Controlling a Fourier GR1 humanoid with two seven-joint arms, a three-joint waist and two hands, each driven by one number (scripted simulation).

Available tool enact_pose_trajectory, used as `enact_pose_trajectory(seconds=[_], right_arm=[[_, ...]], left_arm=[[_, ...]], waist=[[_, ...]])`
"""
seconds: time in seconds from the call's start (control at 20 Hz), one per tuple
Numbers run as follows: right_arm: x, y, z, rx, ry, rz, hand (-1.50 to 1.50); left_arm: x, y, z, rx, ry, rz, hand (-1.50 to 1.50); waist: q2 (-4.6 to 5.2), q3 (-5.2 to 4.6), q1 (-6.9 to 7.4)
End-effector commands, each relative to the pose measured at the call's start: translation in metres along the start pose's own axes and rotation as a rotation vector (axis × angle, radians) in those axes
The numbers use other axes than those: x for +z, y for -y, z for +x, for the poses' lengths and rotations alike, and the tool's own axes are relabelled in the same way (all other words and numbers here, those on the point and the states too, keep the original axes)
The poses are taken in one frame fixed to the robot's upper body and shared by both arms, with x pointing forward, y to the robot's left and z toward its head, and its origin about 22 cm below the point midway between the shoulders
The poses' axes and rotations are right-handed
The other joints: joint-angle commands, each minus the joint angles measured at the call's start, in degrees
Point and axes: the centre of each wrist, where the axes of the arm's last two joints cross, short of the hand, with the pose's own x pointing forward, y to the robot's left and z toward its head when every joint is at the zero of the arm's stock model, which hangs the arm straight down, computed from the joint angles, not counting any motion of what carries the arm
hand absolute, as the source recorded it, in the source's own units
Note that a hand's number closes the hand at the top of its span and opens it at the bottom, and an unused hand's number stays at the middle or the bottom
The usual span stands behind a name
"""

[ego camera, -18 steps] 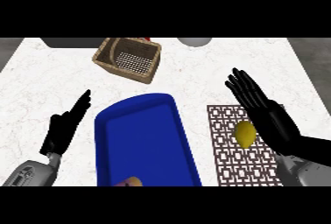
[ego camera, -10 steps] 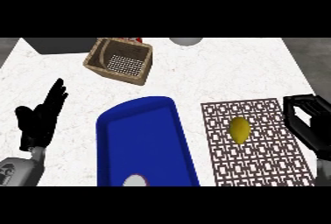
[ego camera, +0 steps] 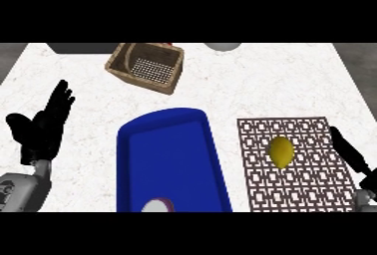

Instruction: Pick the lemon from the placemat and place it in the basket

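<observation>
- Lemon [ego camera: 281,152]: lies on the patterned placemat [ego camera: 294,191], near the counter's [ego camera: 243,84] right edge; nothing touches it.
- Basket [ego camera: 146,67]: stands tilted near the counter's far edge, left of centre, well apart from the lemon.
- Blue tray [ego camera: 177,159]: lies at the counter's near edge, between left hand and placemat.
- Left hand [ego camera: 43,130]: rests open at the left edge, fingers straight.
- Right hand [ego camera: 352,154]: at the placemat's right border, beside the lemon; fingers extended, holding nothing.
</observation>
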Motion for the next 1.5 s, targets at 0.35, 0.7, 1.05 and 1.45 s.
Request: enact_pose_trajectory(seconds=[0.35,0.7,1.05,1.45], right_arm=[[0.025,0.053,-0.048,0.455,-0.384,0.3,-1.5],[0.024,0.046,0.029,0.529,-0.497,0.534,-1.5],[0.036,0.06,0.131,0.467,-0.522,0.514,-1.5],[0.059,0.034,0.12,0.409,-0.498,0.451,-1.5]], left_arm=[[0.0,0.0,0.005,0.002,-0.001,-0.019,0.0],[-0.003,0.0,0.009,0.0,-0.009,0.002,0.0],[0.004,0.0,0.01,-0.012,-0.005,0.018,0.0],[-0.01,0.005,0.022,0.005,-0.002,-0.004,0.0]], waist=[[0.25,-0.69,1.37],[-0.38,-0.41,0.73],[-0.54,0.16,0.15],[-0.03,0.39,0.41]])
